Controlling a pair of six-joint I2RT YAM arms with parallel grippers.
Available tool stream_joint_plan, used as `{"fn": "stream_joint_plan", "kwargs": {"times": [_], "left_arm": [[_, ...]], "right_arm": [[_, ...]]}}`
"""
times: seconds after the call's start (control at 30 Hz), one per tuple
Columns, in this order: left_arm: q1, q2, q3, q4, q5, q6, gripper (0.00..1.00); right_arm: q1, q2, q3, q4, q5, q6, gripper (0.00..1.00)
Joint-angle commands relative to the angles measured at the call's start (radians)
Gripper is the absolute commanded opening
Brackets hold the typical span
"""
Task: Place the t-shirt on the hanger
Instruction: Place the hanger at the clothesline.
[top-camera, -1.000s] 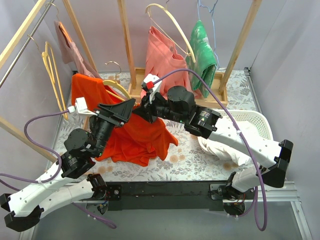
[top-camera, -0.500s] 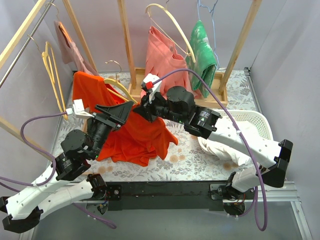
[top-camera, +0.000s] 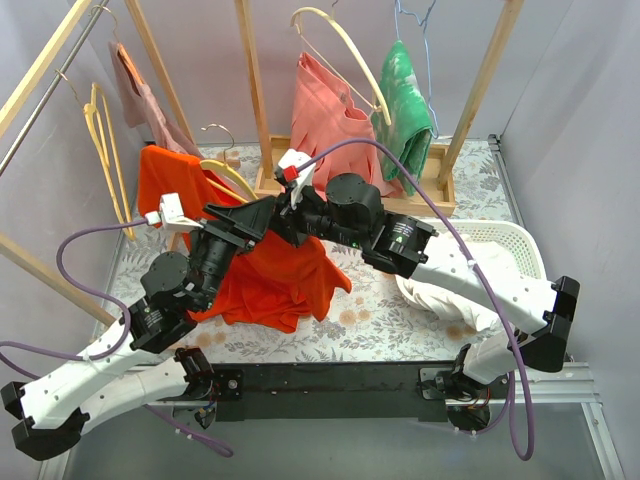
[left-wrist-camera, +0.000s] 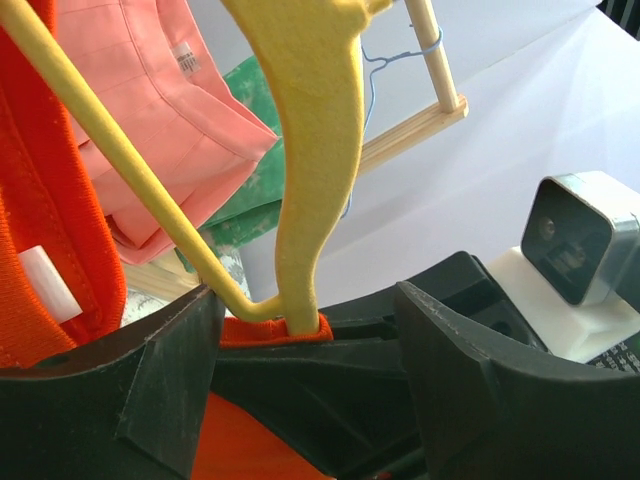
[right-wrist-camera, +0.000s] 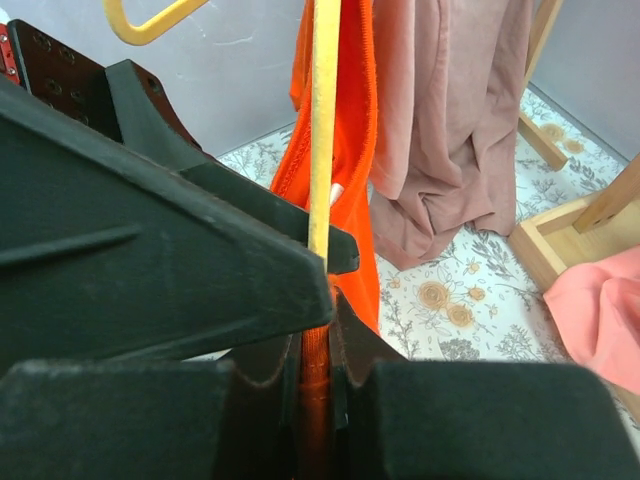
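The red-orange t-shirt (top-camera: 270, 280) hangs from the upper left down onto the table. The pale-yellow hanger (top-camera: 222, 172) with its silver hook stands above it, one arm inside the shirt's neck. My right gripper (top-camera: 287, 218) is shut on a fold of the t-shirt (right-wrist-camera: 315, 385), right beside the hanger's thin bar (right-wrist-camera: 323, 120). My left gripper (top-camera: 255, 215) is open. In the left wrist view its fingers (left-wrist-camera: 170, 370) stand wide apart around the hanger (left-wrist-camera: 305, 150), which enters the orange neckband (left-wrist-camera: 275, 331). The right gripper's black body lies between them.
A salmon-pink garment (top-camera: 325, 115) on a thick cream hanger (top-camera: 345, 55) and a green cloth (top-camera: 405, 100) hang at the back. Spare yellow hangers (top-camera: 100, 140) and a dusty-pink garment (top-camera: 135, 90) hang left. A white basket (top-camera: 515, 245) with a white cloth bundle (top-camera: 440, 295) is right.
The right gripper, the hanger and the held part of the shirt have shifted slightly to the left. The left arm's wrist has swung back toward the shirt.
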Motion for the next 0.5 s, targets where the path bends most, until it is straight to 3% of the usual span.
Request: {"fn": "stream_joint_plan", "kwargs": {"times": [0.0,0.37,0.47], "left_arm": [[-0.002,0.025,0.003,0.074,-0.018,0.023,0.64],[-0.004,0.002,-0.066,0.194,-0.069,0.051,0.47],[-0.002,0.002,-0.071,0.221,-0.078,0.075,0.35]], "right_arm": [[0.015,-0.022,0.064,0.110,-0.046,-0.019,0.01],[0.026,-0.042,0.029,0.147,-0.095,-0.022,0.01],[0.026,-0.043,0.021,0.148,-0.097,-0.020,0.01]]}}
